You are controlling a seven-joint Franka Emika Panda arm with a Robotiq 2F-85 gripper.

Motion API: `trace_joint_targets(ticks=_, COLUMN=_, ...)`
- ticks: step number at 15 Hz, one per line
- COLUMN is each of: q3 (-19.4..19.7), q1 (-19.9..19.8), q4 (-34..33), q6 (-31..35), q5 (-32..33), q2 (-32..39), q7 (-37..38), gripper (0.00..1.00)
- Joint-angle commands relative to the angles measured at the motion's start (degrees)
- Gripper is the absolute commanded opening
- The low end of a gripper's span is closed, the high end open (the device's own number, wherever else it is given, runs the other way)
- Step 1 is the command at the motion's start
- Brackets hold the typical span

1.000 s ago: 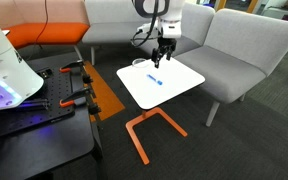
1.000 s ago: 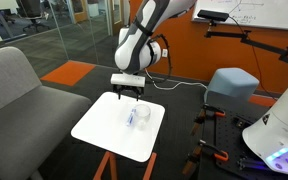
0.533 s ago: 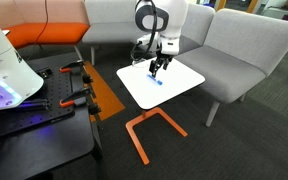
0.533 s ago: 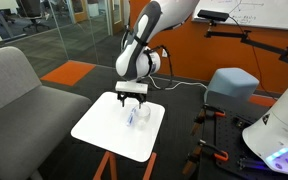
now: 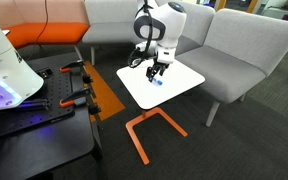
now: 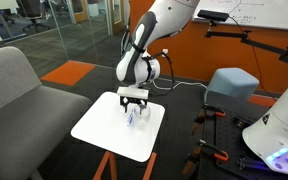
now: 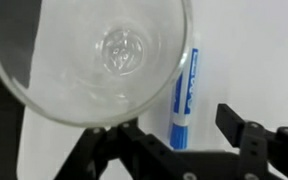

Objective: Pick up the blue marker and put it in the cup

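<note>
While the fingers (image 7: 234, 125) gape empty, blue marker (image 7: 184, 95) lies between them, beside cup (image 7: 44, 85).

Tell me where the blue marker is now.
In the wrist view the marker lies flat on the white table, just right of the cup, its lower end between the fingers of the open pincer.

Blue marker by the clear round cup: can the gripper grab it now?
Probably yes. The open gripper straddles the thin blue marker, though the clear round cup sits close beside it.
</note>
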State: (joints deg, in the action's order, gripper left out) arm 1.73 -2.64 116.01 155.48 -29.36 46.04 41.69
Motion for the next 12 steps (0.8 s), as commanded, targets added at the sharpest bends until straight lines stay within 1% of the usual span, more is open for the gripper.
trace_joint_targets(ticks=1, q3=-0.63, q1=-0.36, q4=-1.3, q6=0.01, q5=-1.92, q2=1.16, q7=-2.16, gripper=0.58)
trace_joint_targets(ticks=5, q3=0.0, q1=0.38, q4=-1.17, q6=0.65, q5=-1.55, q2=1.37, q7=-1.68, gripper=0.26)
trace_joint_targets(ticks=8, q3=0.5, q1=1.06, q4=-1.02, q6=0.97, q5=-1.27, q2=1.25, q7=-1.05, gripper=0.05)
trace_joint_targets(ticks=9, q3=0.84, q1=1.56, q4=-0.95, q6=1.17, q5=-1.09, q2=1.15, q7=-0.57, gripper=0.0)
trace_joint_targets(ticks=10, q3=1.24, q1=2.08, q4=-0.9, q6=1.21, q5=-0.89, q2=1.04, q7=-0.07, gripper=0.03)
trace_joint_targets(ticks=12, q3=2.5, q1=3.76, q4=-0.65, q6=1.78, q5=-0.19, q2=0.58, q7=1.02, gripper=0.05)
